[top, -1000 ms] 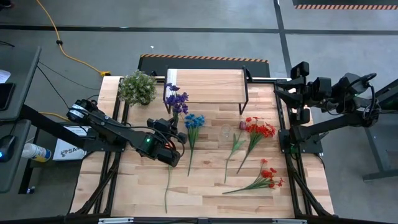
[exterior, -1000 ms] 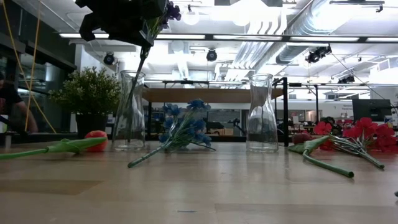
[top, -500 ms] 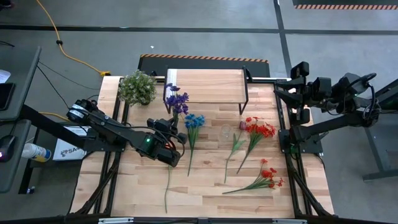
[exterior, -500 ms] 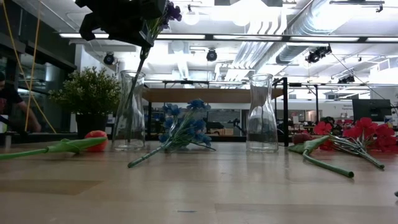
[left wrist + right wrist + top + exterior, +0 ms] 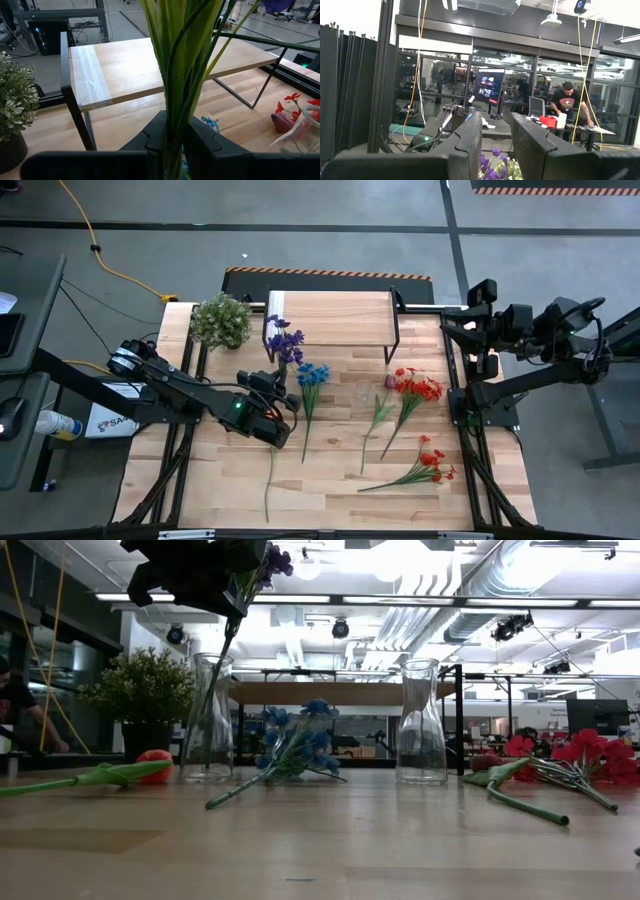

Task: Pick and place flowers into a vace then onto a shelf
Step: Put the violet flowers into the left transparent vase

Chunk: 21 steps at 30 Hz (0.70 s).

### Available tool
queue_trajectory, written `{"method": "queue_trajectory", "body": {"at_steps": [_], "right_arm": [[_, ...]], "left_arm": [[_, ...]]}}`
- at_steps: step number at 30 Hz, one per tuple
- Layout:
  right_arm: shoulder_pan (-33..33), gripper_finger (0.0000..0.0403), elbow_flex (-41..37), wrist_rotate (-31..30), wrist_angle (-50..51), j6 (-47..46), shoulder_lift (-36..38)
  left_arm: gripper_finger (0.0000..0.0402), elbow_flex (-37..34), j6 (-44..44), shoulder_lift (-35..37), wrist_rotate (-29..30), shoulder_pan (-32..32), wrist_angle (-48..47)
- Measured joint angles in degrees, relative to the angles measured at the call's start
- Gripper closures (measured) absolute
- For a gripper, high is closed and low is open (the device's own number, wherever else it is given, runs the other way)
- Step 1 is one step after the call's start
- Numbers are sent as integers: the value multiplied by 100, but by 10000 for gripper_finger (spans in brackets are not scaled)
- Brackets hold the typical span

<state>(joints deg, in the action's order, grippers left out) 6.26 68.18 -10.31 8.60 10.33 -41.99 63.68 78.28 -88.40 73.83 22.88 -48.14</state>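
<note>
My left gripper (image 5: 282, 392) is above the table's middle left, shut on a purple flower (image 5: 284, 340) whose blooms lean toward the shelf (image 5: 330, 315). In the low view its stem (image 5: 222, 650) slants down into the left glass vase (image 5: 210, 720). A second glass vase (image 5: 362, 392) stands mid-table. A blue flower (image 5: 311, 375), red flowers (image 5: 415, 388) (image 5: 432, 460), a dark maroon bloom (image 5: 390, 381) and one long green stem (image 5: 270, 480) lie flat on the table. My right gripper (image 5: 495, 145) is open and empty at the table's far right edge (image 5: 450, 322). My left gripper pinches the purple flower's bundle of green stems (image 5: 175, 120) between its two fingers (image 5: 202, 142), below the blooms. The fingers lie across the stems. The flower stands tilted, blooms up, and its lower stem (image 5: 205, 700) shows through the glass inside the left vase.
A bushy potted plant (image 5: 220, 320) stands at the far left beside the shelf. A thin strip along the tabletop's near edge is bare wood. A person (image 5: 12, 705) shows in the room beyond the table.
</note>
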Motion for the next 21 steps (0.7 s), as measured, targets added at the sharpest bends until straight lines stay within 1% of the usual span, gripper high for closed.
{"method": "queue_trajectory", "body": {"at_steps": [9,21], "right_arm": [[0,308,0,171,2,-2,2],[0,308,0,188,2,0,2]], "left_arm": [[313,0,7,0,-171,-1,15],[313,0,2,0,-407,0,48]]}}
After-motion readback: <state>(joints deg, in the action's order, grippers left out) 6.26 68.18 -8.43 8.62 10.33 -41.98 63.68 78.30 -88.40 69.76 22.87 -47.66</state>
